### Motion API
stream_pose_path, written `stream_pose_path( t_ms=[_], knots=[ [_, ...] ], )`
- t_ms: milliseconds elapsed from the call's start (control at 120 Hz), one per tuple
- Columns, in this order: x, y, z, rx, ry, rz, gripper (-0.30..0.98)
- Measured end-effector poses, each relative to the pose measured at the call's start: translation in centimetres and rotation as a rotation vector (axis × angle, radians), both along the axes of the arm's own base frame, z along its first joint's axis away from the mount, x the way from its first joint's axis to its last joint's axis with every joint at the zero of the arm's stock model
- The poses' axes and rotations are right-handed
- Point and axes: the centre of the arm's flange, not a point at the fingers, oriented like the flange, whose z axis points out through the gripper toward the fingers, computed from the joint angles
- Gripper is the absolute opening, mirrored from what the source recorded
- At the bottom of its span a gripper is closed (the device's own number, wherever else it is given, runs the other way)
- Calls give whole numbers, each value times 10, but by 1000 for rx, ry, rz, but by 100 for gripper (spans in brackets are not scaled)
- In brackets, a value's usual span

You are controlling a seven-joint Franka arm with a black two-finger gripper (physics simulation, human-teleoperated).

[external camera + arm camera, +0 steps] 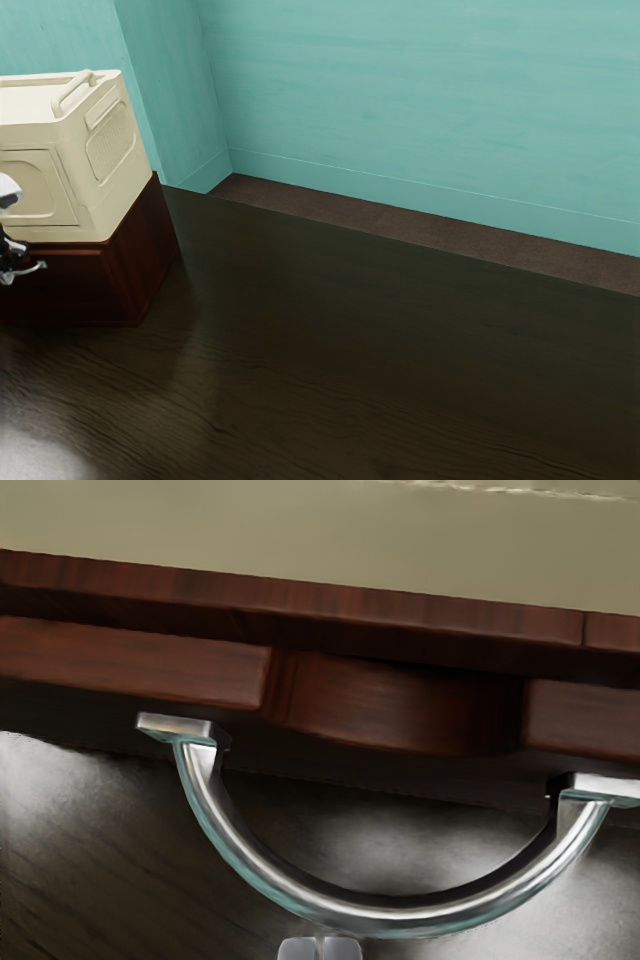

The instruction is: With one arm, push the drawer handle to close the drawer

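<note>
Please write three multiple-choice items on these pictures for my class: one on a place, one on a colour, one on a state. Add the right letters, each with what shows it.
1. Where is the cream box?
A. On the dark red-brown cabinet
B. Under the cabinet
C. Hanging on the wall

2. What colour is the curved handle?
A. Gold
B. Bright red
C. Silver

3. How do the fingertips of the gripper stand?
A. Wide apart
B. Side by side, close together
C. One on each side of the box

Answers:
1: A, since the exterior view shows the box resting on the cabinet's top.
2: C, since the handle gleams like pale metal in the wrist view.
3: B, since the wrist view shows the two tips with only a thin line between them.
</note>
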Motion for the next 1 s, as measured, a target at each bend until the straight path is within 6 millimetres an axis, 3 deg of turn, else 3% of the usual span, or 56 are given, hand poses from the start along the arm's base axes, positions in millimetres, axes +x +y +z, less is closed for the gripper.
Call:
stream_pose_path(
  t_ms=[250,433,600,658,717,800,858,942,1000],
  knots=[
    [10,6,-4,7,14,12,-10],
    [9,18,-2,51,46,-110,-10],
    [10,18,-4,24,29,-121,-10],
    [12,-13,2,-25,-10,-151,-10],
    [-2,-43,26,-88,-80,-180,-10],
    [-16,-109,99,-114,-179,-307,7],
    [0,-171,149,-112,-191,-458,20],
    [52,-267,246,-63,-175,-669,35],
    [67,-304,277,-56,-139,-725,43]
  ],
)
